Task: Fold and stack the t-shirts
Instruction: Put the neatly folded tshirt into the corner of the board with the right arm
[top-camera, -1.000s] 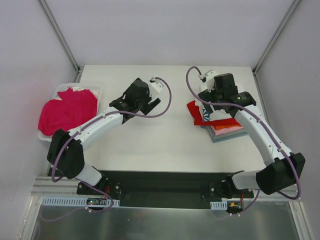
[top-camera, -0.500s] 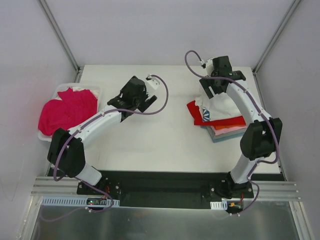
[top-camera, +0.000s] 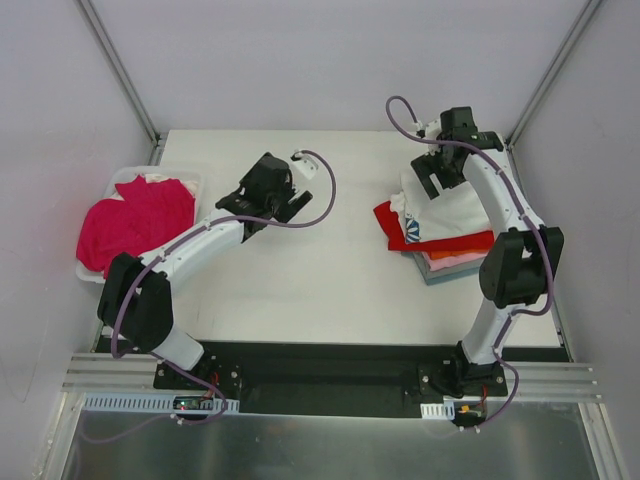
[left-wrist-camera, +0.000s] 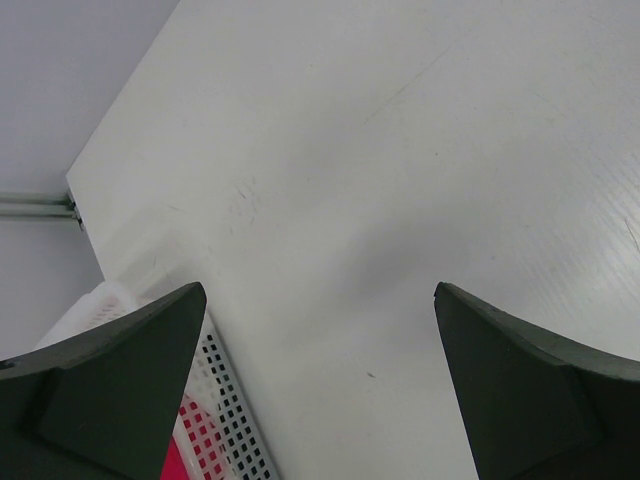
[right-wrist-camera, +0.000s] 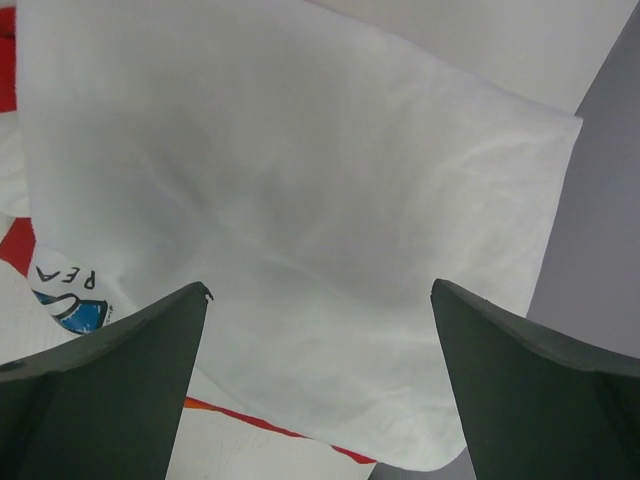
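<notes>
A folded white t-shirt (top-camera: 447, 216) with a blue print lies on top of a stack at the right, over a red one (top-camera: 386, 222), an orange one and a light-blue one (top-camera: 452, 268). In the right wrist view the white shirt (right-wrist-camera: 300, 200) fills the frame. My right gripper (top-camera: 441, 176) hovers over its far edge, open and empty (right-wrist-camera: 320, 380). A magenta t-shirt (top-camera: 135, 220) lies crumpled in a white basket (top-camera: 190, 180) at the left. My left gripper (top-camera: 288, 205) is open and empty (left-wrist-camera: 320, 380) above bare table.
The perforated basket wall (left-wrist-camera: 225, 410) shows at the lower left of the left wrist view. The table's far left corner (left-wrist-camera: 72, 190) and a metal frame post stand behind it. Grey walls enclose the table.
My right gripper has let go of the white shirt and moved toward the far edge of the stack. The white shirt now lies flat on the stack. The left arm shifted slightly.
</notes>
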